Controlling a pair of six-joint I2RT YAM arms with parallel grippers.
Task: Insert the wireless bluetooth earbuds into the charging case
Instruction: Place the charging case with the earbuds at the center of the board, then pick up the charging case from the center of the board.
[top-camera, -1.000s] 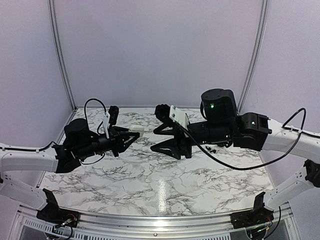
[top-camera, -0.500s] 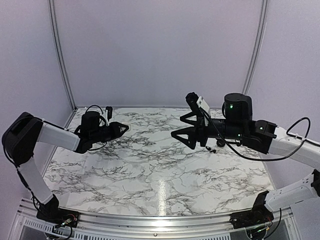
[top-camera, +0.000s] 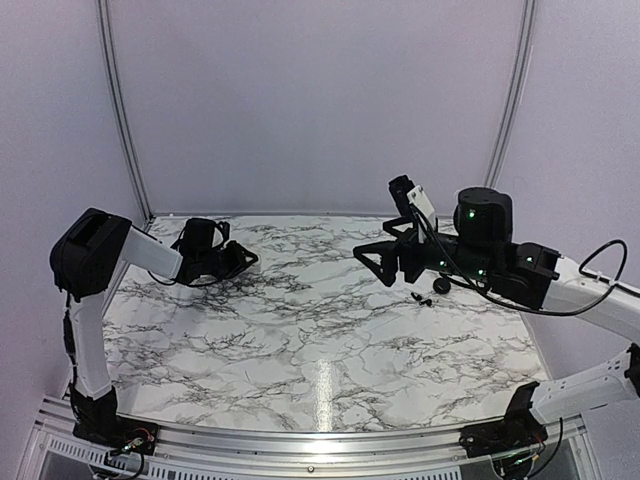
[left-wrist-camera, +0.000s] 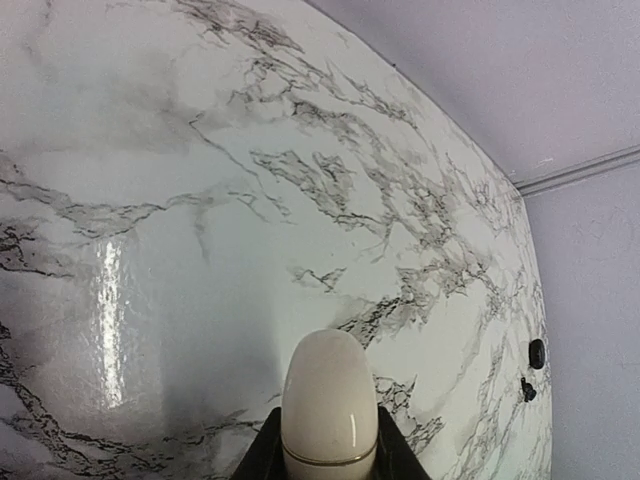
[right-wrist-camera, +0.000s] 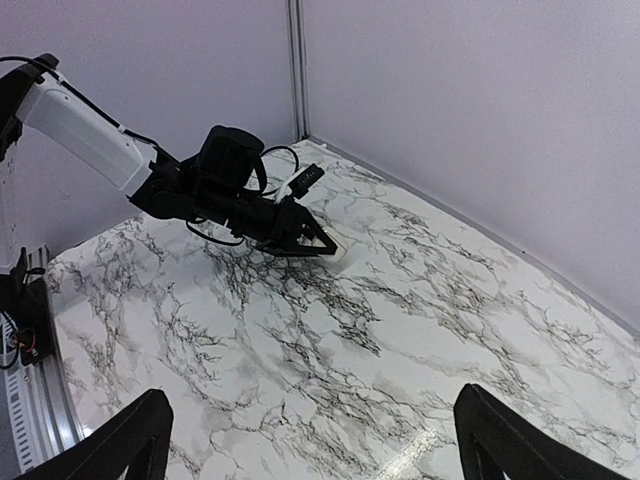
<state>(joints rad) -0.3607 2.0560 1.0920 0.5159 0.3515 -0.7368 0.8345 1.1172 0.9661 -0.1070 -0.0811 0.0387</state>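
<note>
The left jaws sit low near the bench's (top-camera: 300, 345) far left corner, close to the back wall (top-camera: 310, 110) and the side panel, so there is little room behind them. A broad stretch of bare marble opens ahead of them toward the right jaws. They are clamped on the charging case (left-wrist-camera: 330, 405), whose cream-white rounded end sticks out past the dark fingers (left-wrist-camera: 262, 455), with a thin seam line showing across it. The right jaws hang above the bench's far right part, spread wide apart with nothing between the fingers (right-wrist-camera: 130, 440), and point across at the left jaws. The wireless bluetooth earbuds (top-camera: 420, 299) lie on the marble just behind and beneath the right jaws, beside a black puck (top-camera: 441, 285) and well apart from the left jaws
</note>
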